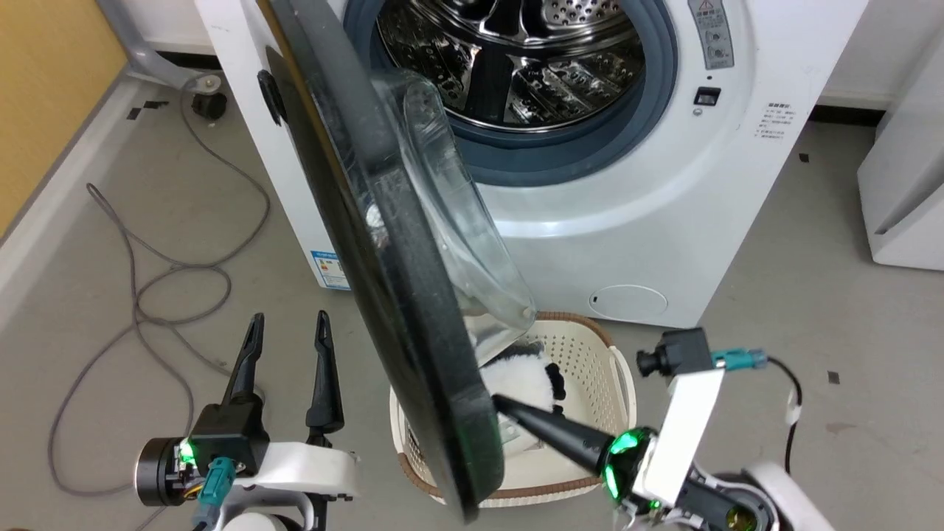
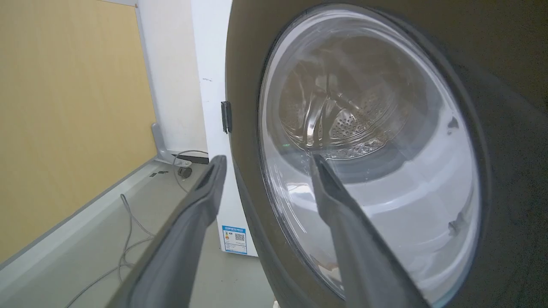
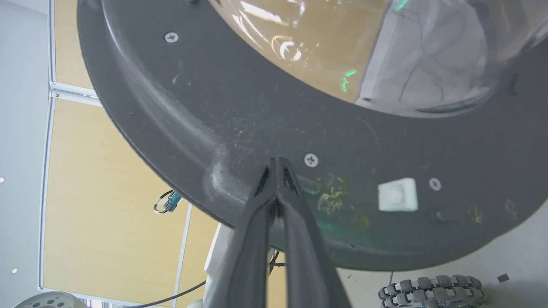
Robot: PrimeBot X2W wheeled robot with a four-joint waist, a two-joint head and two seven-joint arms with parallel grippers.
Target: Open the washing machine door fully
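Note:
The washing machine (image 1: 649,221) stands white, its steel drum mouth uncovered. The washing machine door (image 1: 398,295) hangs part-way open, its black rim edge-on to the head view and the glass bowl bulging toward the drum. My right gripper (image 1: 495,400) is shut, and its tips touch the door's matte inner side (image 3: 257,107) near the lower rim, with nothing held. In the right wrist view the right gripper (image 3: 277,160) presses just left of a screw. My left gripper (image 1: 289,321) is open on the door's outer side, apart from it. The left wrist view looks past the left gripper (image 2: 267,159) at the door's glass (image 2: 385,171).
A white laundry basket (image 1: 590,361) with a black-and-white plush toy (image 1: 520,376) sits on the floor under the door's lower edge. A grey cable (image 1: 147,295) loops over the floor at left by the yellow wall (image 1: 44,96). Another white appliance (image 1: 907,184) stands at right.

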